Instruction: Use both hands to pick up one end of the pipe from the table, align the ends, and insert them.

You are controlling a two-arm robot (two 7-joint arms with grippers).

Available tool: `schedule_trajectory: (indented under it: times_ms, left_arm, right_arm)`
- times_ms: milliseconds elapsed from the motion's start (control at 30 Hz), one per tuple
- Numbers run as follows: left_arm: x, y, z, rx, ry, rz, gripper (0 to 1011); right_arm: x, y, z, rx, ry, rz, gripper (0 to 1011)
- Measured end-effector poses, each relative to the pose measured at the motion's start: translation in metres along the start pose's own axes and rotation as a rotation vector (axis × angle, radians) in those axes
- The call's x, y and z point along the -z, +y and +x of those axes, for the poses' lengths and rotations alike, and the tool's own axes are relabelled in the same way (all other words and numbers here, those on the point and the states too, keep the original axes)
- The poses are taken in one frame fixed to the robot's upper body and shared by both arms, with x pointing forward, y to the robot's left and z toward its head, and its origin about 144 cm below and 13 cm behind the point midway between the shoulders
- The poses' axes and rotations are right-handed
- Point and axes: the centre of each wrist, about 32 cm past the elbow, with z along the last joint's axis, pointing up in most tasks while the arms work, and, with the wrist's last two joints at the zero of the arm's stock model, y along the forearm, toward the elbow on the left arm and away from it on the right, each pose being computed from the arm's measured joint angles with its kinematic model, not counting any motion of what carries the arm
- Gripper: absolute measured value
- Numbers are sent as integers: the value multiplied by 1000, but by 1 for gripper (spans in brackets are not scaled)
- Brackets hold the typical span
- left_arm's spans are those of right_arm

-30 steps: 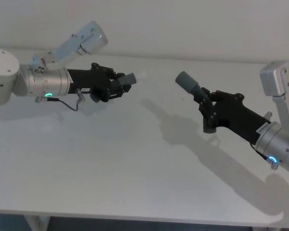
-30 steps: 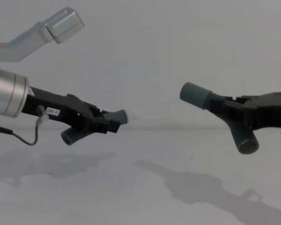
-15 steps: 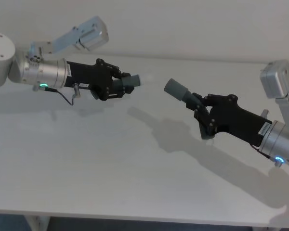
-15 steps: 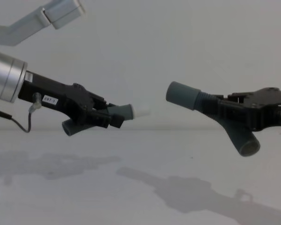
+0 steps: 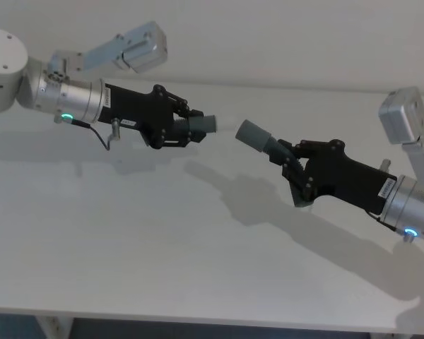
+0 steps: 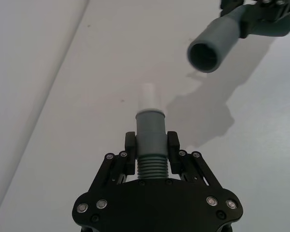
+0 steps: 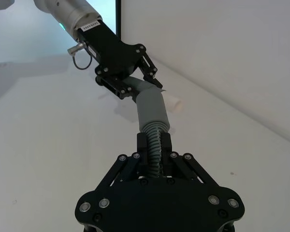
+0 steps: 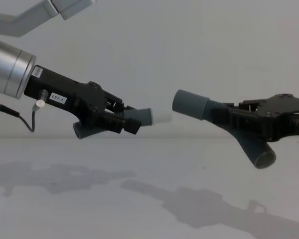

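Both pipe halves hang above the white table (image 5: 127,240), the right one gripped at its ribbed middle, the left one by its smooth sleeve. My left gripper (image 5: 187,128) is shut on the left pipe (image 5: 205,125), whose grey sleeve ends in a small white tip (image 8: 162,117) that points right. My right gripper (image 5: 291,158) is shut on the right pipe (image 5: 254,134), whose wide open collar (image 8: 189,104) faces left. A small gap separates the two ends, nearly level in the chest view. The left wrist view looks along the left pipe (image 6: 150,130) and shows the right collar's open mouth (image 6: 205,54) off to one side. In the right wrist view, the right pipe (image 7: 152,108) reaches toward the left gripper (image 7: 130,72).
The arms' shadows fall across the middle of the table. The table's front edge (image 5: 198,318) runs along the bottom of the head view. A plain wall (image 8: 189,40) stands behind.
Both arms have moved inward with their pipes. The gap between the white tip and the open collar has shrunk from wide to small, and the left pipe has risen slightly.
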Motion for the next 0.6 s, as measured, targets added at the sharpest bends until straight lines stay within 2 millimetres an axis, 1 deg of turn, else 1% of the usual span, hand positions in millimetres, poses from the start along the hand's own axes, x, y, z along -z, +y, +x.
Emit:
schedule_trajectory:
  times_ms: [600]
  left_arm:
    - [-5, 1, 4, 64, -27, 6, 382]
  right_arm:
    - [8, 1, 5, -2, 16, -38, 152]
